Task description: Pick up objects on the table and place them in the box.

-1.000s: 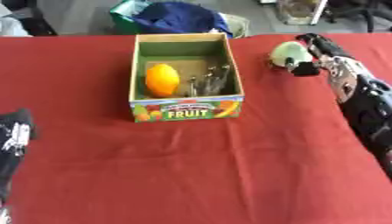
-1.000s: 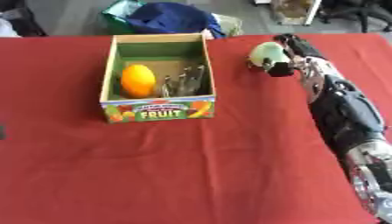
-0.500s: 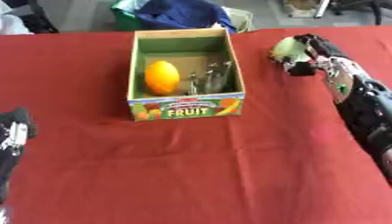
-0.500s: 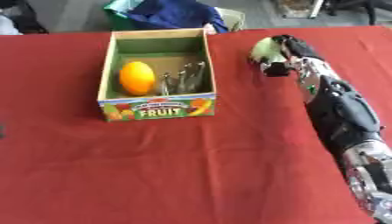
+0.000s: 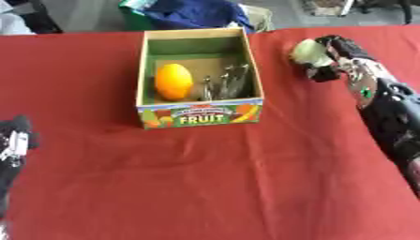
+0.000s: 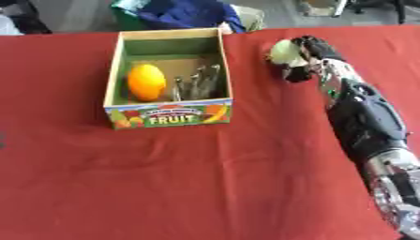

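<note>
Fingers [image 5: 321,74] of the right hand [image 5: 334,58] curl around a pale green object [image 5: 307,51], right of the box [image 5: 199,114] on the bench [image 5: 205,178].

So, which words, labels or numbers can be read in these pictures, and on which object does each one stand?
"FRUIT": white capital letters on a green band on the front wall of the cardboard box, between printed fruit pictures.
There is smaller print above that word on the same wall, too blurred to read.
Nothing readable shows on the right hand, the pale green object it holds, the left hand or the red tablecloth.
</note>
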Motion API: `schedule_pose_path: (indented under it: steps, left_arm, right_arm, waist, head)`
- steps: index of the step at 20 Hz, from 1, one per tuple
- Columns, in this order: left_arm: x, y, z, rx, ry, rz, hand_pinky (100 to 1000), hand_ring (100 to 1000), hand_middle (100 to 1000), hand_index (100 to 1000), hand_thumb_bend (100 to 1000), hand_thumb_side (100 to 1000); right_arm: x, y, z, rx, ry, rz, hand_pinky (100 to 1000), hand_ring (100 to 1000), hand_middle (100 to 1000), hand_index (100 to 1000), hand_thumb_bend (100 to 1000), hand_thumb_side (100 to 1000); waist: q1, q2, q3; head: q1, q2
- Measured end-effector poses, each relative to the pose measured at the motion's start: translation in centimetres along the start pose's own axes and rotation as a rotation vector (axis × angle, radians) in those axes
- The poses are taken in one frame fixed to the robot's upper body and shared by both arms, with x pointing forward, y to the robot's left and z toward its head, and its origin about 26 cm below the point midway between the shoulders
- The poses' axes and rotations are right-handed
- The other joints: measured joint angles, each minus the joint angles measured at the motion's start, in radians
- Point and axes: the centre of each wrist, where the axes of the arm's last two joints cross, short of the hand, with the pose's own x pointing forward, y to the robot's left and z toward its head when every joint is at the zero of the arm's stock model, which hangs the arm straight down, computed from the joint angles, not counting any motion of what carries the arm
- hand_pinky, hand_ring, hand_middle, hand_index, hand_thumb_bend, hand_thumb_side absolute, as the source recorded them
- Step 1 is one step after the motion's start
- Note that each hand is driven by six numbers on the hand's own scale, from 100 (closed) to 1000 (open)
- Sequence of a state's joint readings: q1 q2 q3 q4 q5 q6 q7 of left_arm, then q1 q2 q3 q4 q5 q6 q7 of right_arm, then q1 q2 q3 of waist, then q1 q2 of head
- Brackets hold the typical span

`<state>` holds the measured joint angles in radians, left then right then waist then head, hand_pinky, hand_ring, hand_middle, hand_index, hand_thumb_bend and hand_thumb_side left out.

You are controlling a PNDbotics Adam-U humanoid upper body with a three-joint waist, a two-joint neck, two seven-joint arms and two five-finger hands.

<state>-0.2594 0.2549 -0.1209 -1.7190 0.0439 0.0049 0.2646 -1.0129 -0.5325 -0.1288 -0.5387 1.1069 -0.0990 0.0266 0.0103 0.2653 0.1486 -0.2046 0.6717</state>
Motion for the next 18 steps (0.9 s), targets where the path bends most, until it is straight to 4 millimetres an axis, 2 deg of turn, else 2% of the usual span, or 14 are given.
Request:
schedule_pose_path:
  steps: [4,8,9,13,14,15,18]
  left_arm:
    - [0.0,0.0,0.0,0.000,-0.001,0.000,607,589,545,622,286,524]
    - [0.0,0.0,0.0,-0.001,-0.001,0.000,607,589,545,622,286,524]
    - [0.0,0.0,-0.1,-0.001,-0.002,0.000,607,589,545,622,286,524]
    - [0.1,-0.1,-0.1,-0.003,-0.003,0.001,608,589,545,622,286,524]
    - [0.1,-0.1,-0.1,-0.004,-0.003,0.001,608,589,545,622,286,524]
    - [0.1,-0.1,-0.1,-0.004,-0.003,0.001,608,589,545,622,286,523]
    - [0.1,-0.2,-0.1,-0.006,-0.003,0.001,608,589,545,622,286,524]
  right_arm:
    - [0.0,0.0,0.0,-0.029,0.005,0.014,479,534,572,736,100,263]
    - [0.4,0.2,0.0,-0.082,0.012,0.026,339,415,447,585,100,219]
    - [0.4,0.2,0.0,-0.097,0.014,0.027,300,380,403,520,100,203]
    - [0.8,0.6,0.0,-0.168,0.013,0.024,216,243,246,312,100,168]
    - [0.9,0.7,0.0,-0.187,0.011,0.021,216,243,246,312,100,168]
    - [0.9,0.9,0.1,-0.203,0.009,0.019,186,177,182,231,100,175]
    - [1.2,0.5,0.1,-0.276,-0.017,0.013,181,148,133,183,100,195]
  waist:
    - [-0.001,0.000,0.000]
    - [-0.003,0.000,0.000]
    - [-0.005,0.000,-0.001]
    - [-0.007,0.000,-0.004]
    - [-0.008,0.000,-0.005]
    - [-0.009,0.000,-0.005]
    - [-0.015,-0.001,-0.006]
  head:
    - [0.000,0.000]
    - [0.000,0.000]
    - [0.000,0.000]
    - [0.000,0.000]
    - [0.000,0.000]
    - [0.000,0.000]
    - [0.000,0.000]
